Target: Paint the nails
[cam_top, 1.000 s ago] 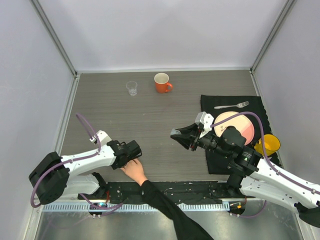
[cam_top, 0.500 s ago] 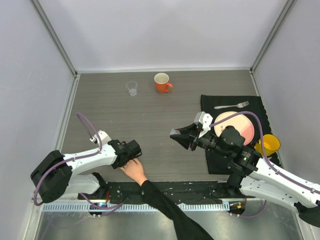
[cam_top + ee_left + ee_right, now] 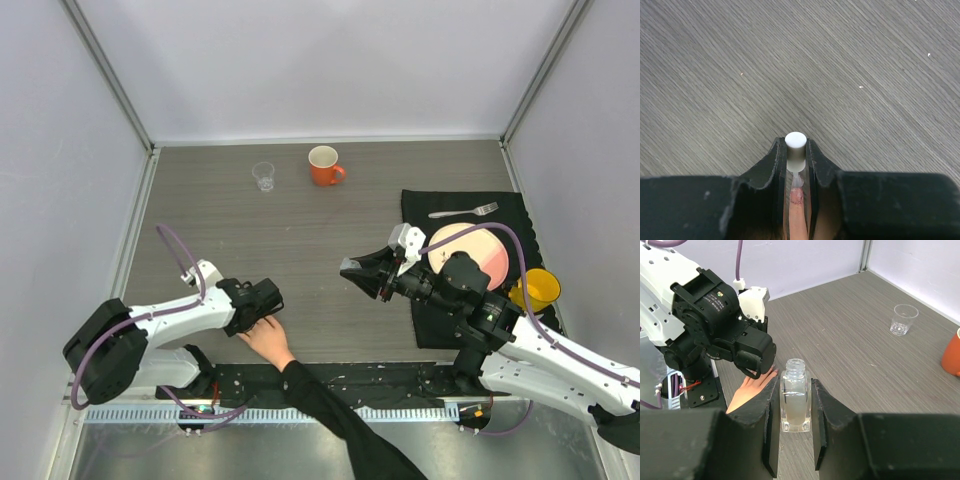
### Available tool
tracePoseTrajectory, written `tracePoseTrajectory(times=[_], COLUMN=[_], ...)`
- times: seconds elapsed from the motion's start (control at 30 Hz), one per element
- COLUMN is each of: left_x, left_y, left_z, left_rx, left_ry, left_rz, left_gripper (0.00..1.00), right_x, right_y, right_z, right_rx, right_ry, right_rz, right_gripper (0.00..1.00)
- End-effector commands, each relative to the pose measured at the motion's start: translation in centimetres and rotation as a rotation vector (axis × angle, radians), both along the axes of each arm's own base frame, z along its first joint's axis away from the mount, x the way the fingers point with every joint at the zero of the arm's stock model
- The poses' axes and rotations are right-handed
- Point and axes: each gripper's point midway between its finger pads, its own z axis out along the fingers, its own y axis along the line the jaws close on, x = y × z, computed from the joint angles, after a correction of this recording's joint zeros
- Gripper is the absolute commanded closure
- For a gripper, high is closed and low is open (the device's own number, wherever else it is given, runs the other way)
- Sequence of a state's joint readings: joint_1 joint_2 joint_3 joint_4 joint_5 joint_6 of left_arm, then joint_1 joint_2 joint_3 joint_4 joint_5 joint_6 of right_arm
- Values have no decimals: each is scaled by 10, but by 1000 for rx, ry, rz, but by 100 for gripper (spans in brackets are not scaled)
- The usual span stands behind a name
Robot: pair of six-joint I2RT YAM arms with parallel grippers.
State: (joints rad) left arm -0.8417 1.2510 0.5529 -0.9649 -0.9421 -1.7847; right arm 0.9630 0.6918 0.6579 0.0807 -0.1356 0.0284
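In progress: my left gripper (image 3: 795, 148) clamps the brush (image 3: 795, 140) on one nail (image 3: 797, 196), right gripper (image 3: 794, 396) clamps the bottle (image 3: 793, 405); the rest unseen

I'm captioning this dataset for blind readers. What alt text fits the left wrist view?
The left gripper is shut on a white-capped polish brush, whose tip appears to touch the nail of a single human finger lying between its jaws. Grey wood-grain table fills the rest of the view.
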Motion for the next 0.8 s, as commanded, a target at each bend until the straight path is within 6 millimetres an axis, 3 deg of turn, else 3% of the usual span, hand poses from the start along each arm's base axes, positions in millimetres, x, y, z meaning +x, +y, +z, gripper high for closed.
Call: tracePoseTrajectory(times=[0.0, 0.33, 0.77], left_x=[8, 12, 3], left_y=[-1, -3, 0], left_z=[5, 5, 9], left_rx=[3, -17, -34], left_ry=[-27, -46, -8], left_rz=[5, -12, 4], left_gripper=[100, 100, 100], right_x=[1, 1, 0], right_y=[-1, -2, -1], right_z=[18, 18, 17], right_rx=[48, 49, 53], right_ry=[-41, -40, -39], right_rz=[-9, -10, -2], right_gripper=[99, 99, 99])
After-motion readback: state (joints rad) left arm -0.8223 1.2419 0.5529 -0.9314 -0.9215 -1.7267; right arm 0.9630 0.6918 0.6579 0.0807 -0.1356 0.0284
